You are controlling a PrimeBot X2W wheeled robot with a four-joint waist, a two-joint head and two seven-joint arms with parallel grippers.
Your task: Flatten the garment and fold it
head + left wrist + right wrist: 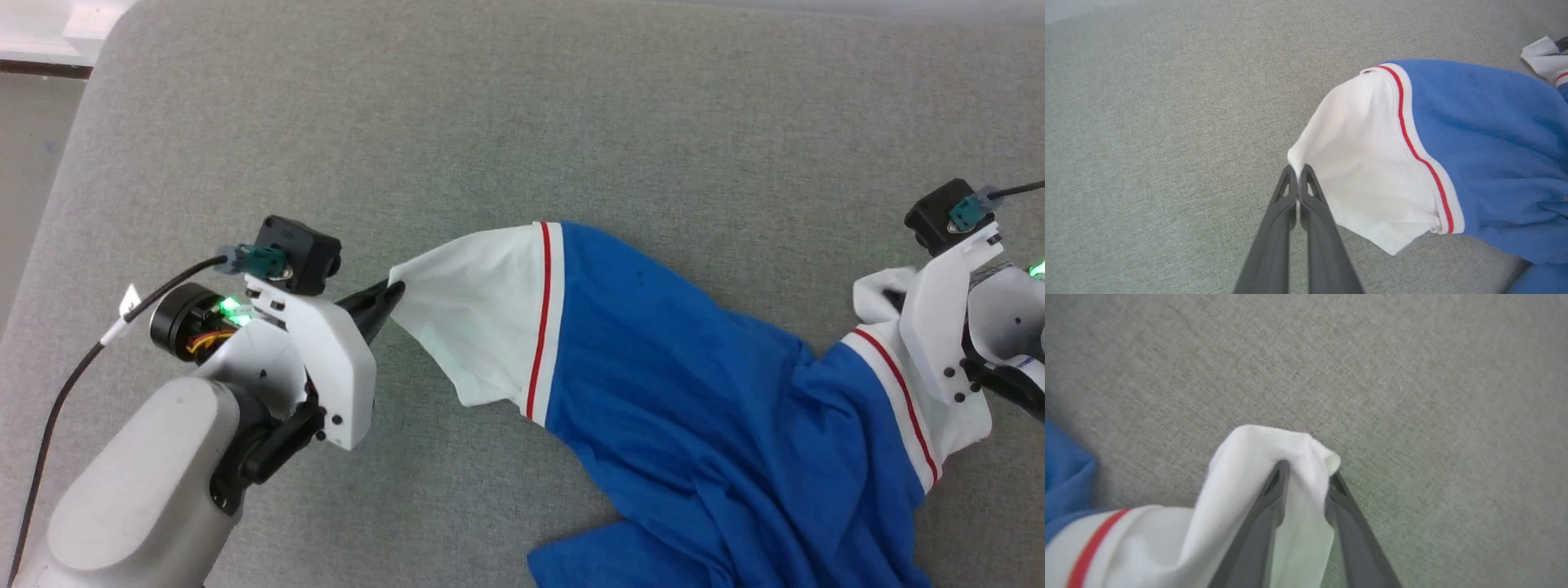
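The garment [694,384] lies rumpled on the grey cloth surface, royal blue with white sleeves and red-striped trim. My left gripper [396,290] is shut on the edge of the left white sleeve [1367,163], which is stretched out towards it; its two dark fingers meet at the tip [1299,173]. My right gripper [1306,473] has its fingers partly apart, with the other white sleeve [1241,490] bunched between them and draped over one finger. In the head view that sleeve [878,294] sits raised beside the right wrist mount [947,310], which hides the fingers. The garment's lower part runs off the bottom edge.
The grey padded surface [522,122] stretches wide and bare beyond the garment. Its rounded left edge [73,163] drops off to a pale floor at the far left. A black cable [65,392] trails from my left wrist.
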